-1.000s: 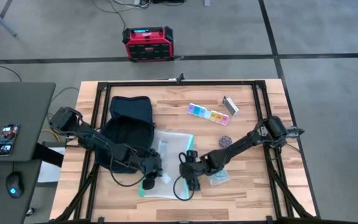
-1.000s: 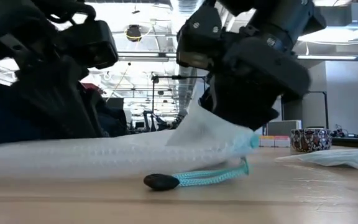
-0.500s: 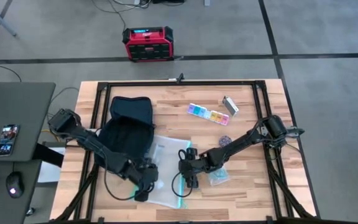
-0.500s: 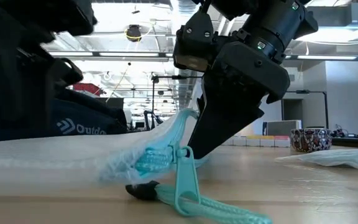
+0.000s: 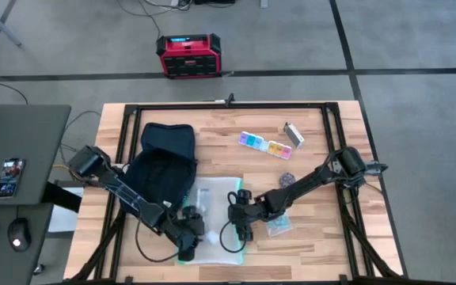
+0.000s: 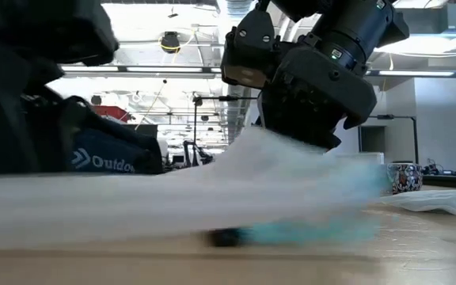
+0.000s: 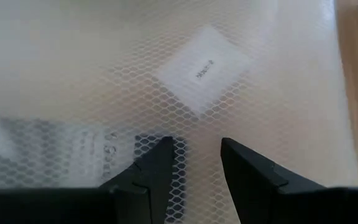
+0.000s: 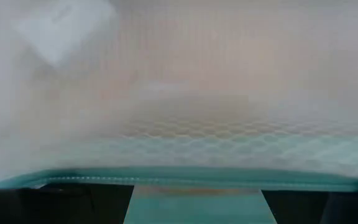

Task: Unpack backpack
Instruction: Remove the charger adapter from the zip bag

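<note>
High view: backpack (image 5: 163, 161) lies open well behind the left gripper (image 5: 187, 241), its lid flap thrown back. White mesh pouch (image 5: 216, 214) with teal zip edge is out, flat between both grippers. Left gripper fingers (image 7: 151, 177) narrowly parted over the mesh, grasping nothing visible. Right gripper (image 5: 241, 226) sits at the pouch's teal edge; grip cannot be told. Pill organiser (image 5: 264, 146) lies beyond. Judgement: mostly unpacked; backpack interior unverified.

You see two dark, slim, jointed arms with thin black cables looped beside them; the left pincer (image 7: 191, 171) ends in two matte black, angular, tapering fingers.
</note>
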Controlling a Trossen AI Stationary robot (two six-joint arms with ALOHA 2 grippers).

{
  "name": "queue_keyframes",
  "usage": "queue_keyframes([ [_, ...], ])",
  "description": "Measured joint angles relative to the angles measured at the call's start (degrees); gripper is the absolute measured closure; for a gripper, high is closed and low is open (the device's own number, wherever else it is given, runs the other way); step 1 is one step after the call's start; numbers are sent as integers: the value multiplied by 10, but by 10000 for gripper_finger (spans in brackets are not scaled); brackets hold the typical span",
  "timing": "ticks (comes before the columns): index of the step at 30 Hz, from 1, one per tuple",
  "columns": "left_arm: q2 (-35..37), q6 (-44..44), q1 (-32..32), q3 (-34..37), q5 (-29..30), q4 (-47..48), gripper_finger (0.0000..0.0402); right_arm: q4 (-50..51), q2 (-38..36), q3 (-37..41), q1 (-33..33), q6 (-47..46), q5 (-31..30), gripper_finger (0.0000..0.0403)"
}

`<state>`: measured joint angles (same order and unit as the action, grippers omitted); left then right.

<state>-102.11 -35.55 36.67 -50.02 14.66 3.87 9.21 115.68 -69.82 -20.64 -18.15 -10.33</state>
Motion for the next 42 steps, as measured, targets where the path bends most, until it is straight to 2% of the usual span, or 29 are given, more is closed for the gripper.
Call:
queue_keyframes([
  [2,-12,16,-6,-12,24,-6,277,-4,0,0,0,-6,0,112],
  [6,-30,45,-26,-25,35,-35,277,-21,0,0,1,-18,8,112],
  [9,-38,40,-38,-25,42,-39,277,-7,0,0,-4,-15,40,112],
  [15,-48,27,-53,-24,56,-51,277,-10,0,0,-24,-9,51,112],
  [29,-50,30,-56,-22,68,-93,277,-161,-2,0,-20,-31,46,112],
  [36,-51,15,-66,-21,71,-122,277,-154,19,0,-20,-54,21,112],
  [42,-51,16,-66,-22,68,-114,277,-123,53,-7,-25,-91,34,112],
])
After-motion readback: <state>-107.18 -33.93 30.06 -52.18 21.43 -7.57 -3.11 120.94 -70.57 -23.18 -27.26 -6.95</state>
